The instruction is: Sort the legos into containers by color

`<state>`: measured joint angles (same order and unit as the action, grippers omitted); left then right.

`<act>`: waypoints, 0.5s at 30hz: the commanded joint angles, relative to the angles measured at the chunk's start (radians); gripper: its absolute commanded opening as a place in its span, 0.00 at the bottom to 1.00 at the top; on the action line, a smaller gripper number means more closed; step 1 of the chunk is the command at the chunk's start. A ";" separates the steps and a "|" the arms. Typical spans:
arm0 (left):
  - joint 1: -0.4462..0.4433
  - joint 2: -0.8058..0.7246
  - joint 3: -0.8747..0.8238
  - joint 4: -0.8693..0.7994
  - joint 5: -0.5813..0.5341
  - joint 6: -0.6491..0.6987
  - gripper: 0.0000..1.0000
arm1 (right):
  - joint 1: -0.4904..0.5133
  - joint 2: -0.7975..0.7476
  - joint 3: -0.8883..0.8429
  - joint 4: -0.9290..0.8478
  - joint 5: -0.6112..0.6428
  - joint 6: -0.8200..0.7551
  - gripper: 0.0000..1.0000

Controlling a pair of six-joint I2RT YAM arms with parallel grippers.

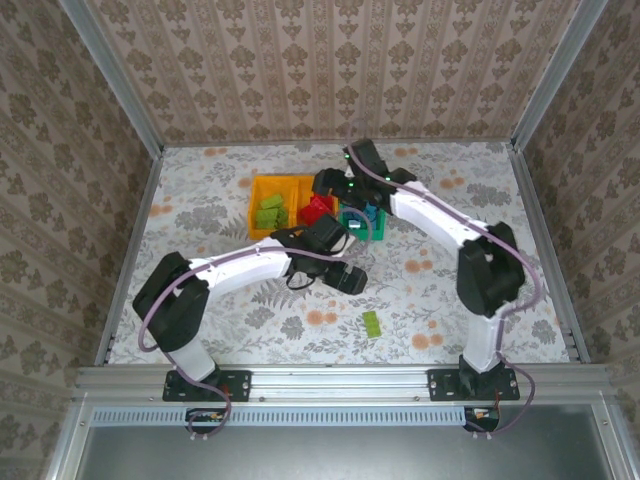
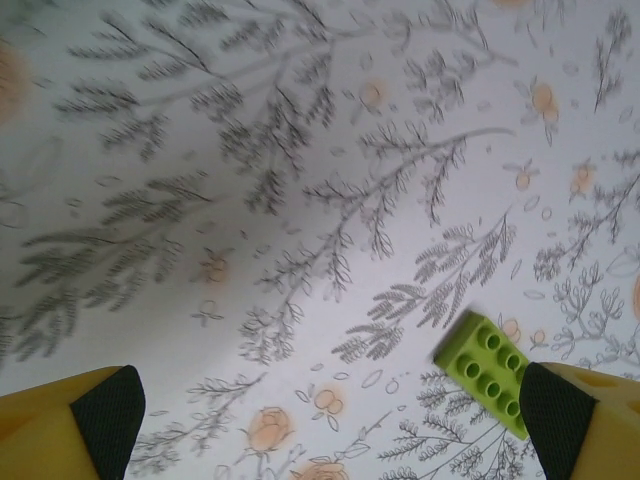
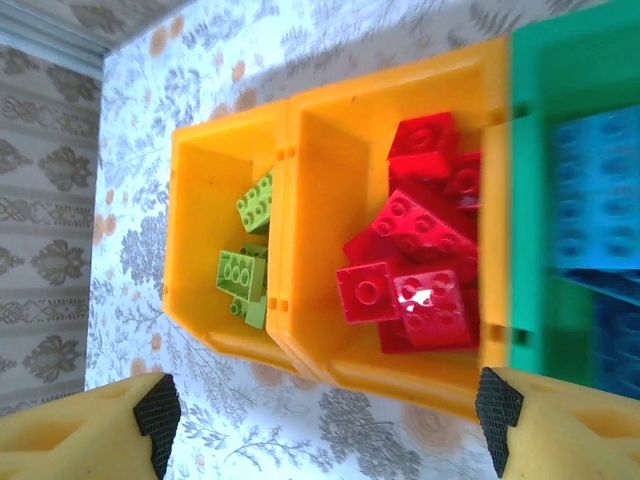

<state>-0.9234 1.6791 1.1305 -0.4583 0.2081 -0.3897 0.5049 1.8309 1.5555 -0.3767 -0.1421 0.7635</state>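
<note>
The left gripper hangs close over the table, jaws spread wide and empty; a lone lime green lego lies flat just beside one pad; likely light, rigid and slick, best pinched across its long smooth sides; the right gripper, likewise wide and empty, hovers over the containers of sorted legos.

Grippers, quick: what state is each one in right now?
Left gripper: open, holding nothing; a lime green lego lies on the table nearby.
Right gripper: open, holding nothing, above the red legos.
</note>
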 commanded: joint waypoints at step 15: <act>0.001 -0.013 -0.038 -0.030 0.001 0.097 1.00 | 0.107 -0.642 -0.767 -0.323 0.291 0.025 0.78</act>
<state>-0.9230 1.6787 1.1057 -0.4721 0.2119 -0.3332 0.5606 1.2743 0.8505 -0.6422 0.1032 0.7231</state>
